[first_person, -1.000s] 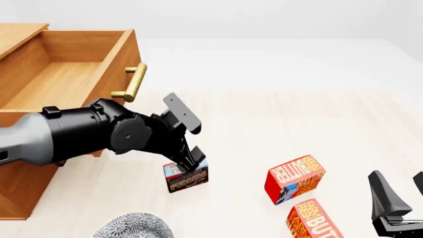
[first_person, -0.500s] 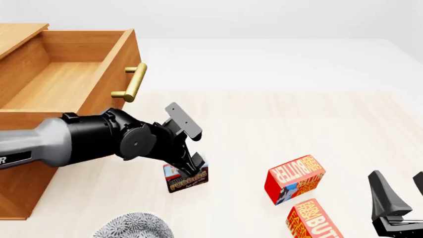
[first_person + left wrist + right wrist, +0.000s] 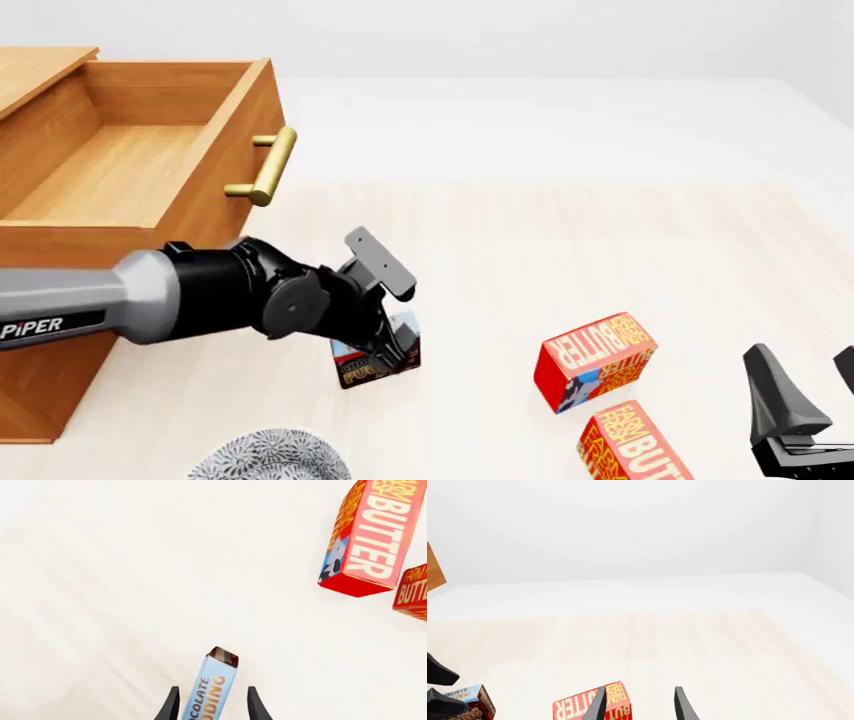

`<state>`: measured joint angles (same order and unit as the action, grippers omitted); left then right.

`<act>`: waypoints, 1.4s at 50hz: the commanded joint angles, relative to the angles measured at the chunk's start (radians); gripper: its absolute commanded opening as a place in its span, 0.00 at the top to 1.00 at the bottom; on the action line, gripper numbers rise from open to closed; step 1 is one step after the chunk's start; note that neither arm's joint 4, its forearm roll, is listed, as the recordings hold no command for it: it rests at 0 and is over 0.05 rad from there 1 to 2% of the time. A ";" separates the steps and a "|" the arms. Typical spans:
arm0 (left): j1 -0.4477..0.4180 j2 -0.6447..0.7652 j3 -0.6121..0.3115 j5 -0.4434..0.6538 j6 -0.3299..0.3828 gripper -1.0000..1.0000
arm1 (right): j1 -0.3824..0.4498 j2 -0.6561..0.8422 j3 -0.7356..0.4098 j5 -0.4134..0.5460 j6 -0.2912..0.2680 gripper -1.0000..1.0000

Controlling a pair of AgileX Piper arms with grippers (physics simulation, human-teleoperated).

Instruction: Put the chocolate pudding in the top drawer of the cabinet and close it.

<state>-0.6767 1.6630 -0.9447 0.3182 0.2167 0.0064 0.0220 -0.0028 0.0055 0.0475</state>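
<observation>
Right gripper [image 3: 811,395]: nearest me at the front view's lower right corner; I see its fingers spread apart with nothing between them.
Patterned dish [image 3: 271,457]: a grey speckled rim at the near edge, left of centre.
Butter boxes: one [image 3: 633,443] lies near the right gripper, the other [image 3: 595,361] just behind it, both on the table [image 3: 561,250].
Left gripper [image 3: 211,706]: I have its fingers on either side of the chocolate pudding [image 3: 379,352], open and clear of its flat faces.
Chocolate pudding: standing on edge on the table, right of the cabinet [image 3: 40,340].
Top drawer [image 3: 127,165]: pulled open, farther back on the left, its brass handle [image 3: 264,167] facing right.
</observation>
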 commanded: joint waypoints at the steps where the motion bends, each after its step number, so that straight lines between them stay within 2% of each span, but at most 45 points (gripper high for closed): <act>1: 0.006 0.013 0.049 -0.054 -0.023 0.00 | -0.001 -0.003 0.000 -0.001 -0.007 0.00; 15: 0.003 0.026 0.065 -0.079 -0.048 0.00 | -0.001 -0.003 0.000 -0.001 -0.007 0.00; 36: 0.050 0.034 0.087 -0.099 -0.026 0.00 | -0.001 -0.003 0.000 -0.001 -0.007 0.00; 51: 0.046 0.052 0.082 -0.106 -0.033 0.00 | -0.001 -0.003 0.000 -0.001 -0.007 0.00; 52: 0.049 0.048 0.084 -0.107 -0.032 1.00 | -0.001 -0.003 0.000 -0.001 -0.007 0.00; 57: 0.037 0.032 0.092 -0.107 -0.042 1.00 | -0.001 -0.003 0.000 -0.001 -0.007 0.00; 60: 0.068 0.004 0.112 -0.121 -0.013 1.00 | -0.001 -0.003 0.000 -0.001 -0.007 0.00; 70: 0.043 -0.013 0.103 -0.106 -0.063 1.00 | -0.001 -0.003 0.000 -0.001 -0.007 0.00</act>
<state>-0.6381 1.6709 -0.8820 0.2480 0.1723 0.0064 0.0220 -0.0028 0.0055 0.0475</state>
